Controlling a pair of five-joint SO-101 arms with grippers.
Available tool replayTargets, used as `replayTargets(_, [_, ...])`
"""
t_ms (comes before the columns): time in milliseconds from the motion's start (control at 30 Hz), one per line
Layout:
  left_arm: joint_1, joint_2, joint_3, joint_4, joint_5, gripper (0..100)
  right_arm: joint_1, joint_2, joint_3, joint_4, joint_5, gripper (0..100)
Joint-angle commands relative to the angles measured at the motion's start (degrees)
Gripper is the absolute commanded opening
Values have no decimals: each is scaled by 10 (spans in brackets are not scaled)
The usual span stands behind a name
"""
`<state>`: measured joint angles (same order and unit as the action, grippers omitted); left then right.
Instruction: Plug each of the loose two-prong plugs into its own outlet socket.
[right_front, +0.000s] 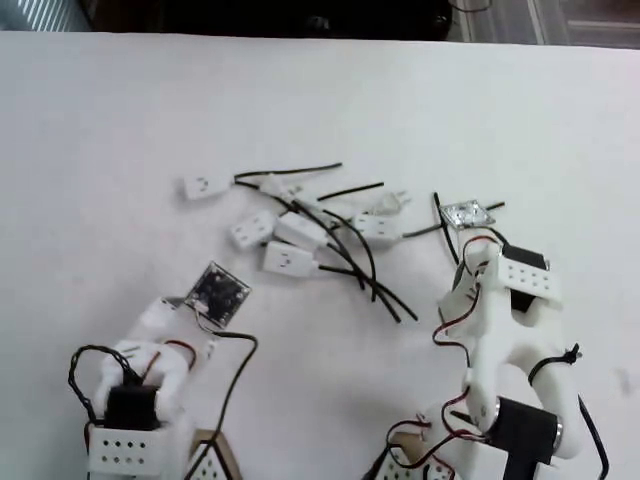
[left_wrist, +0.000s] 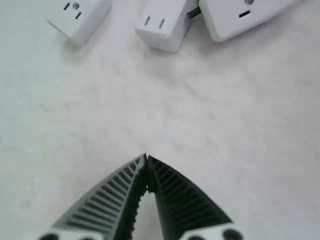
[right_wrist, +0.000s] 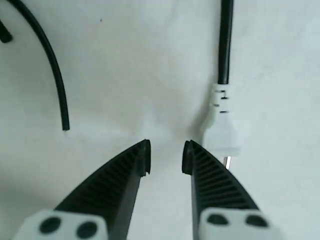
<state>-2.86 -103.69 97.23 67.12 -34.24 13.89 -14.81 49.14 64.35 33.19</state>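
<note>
Your left gripper (left_wrist: 146, 159): tips pressed together, nothing between them, low over bare table (left_wrist: 225, 115). Ahead of it is a row of three white blocks. First socket (left_wrist: 80, 14) sits apart from the other two. Middle socket (left_wrist: 162, 22) shows two slots. Third block (left_wrist: 240, 12) is just beside the middle one, with a short black cord end in the gap between them. The gripper touches none of them.

Your right gripper (right_wrist: 166, 156): fingers apart with a small gap, holding nothing. A white plug (right_wrist: 222, 132) lies flat on the table just beside one finger (right_wrist: 210, 185), outside the gap. One prong (right_wrist: 227, 161) shows at the plug's end nearest the gripper. Its black cord (right_wrist: 226, 40) runs straight away from the gripper. A second cord end (right_wrist: 50, 65) curves off on the other side, well apart from the plug.

High view: left arm (right_front: 135, 400) and right arm (right_front: 500, 330) are at the near edge, with the pile mid-table beyond them. A lone socket (right_front: 205, 186) lies at the pile's left. The socket cluster (right_front: 275, 240) is nearer your left arm. A corded plug (right_front: 380, 228) and a pale plug (right_front: 392, 203) lie toward your right arm. Tangled cords (right_front: 350, 260) cross the middle. You can't tell from here whether any plug is seated in a socket.
</note>
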Motion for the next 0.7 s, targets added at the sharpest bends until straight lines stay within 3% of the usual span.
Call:
replayTargets(0, [-5,-1,-2,4,-4,24,4,-37,-17,3,5,116])
replayTargets(333, [-5,-1,-2,4,-4,24,7,-41,-41,2,45,117])
replayTargets(533, [-5,-1,-2,4,-4,24,30,10,-44,-45,47,117])
replayTargets(667, [-5,-1,-2,4,-4,24,40,54,-44,-54,88,117])
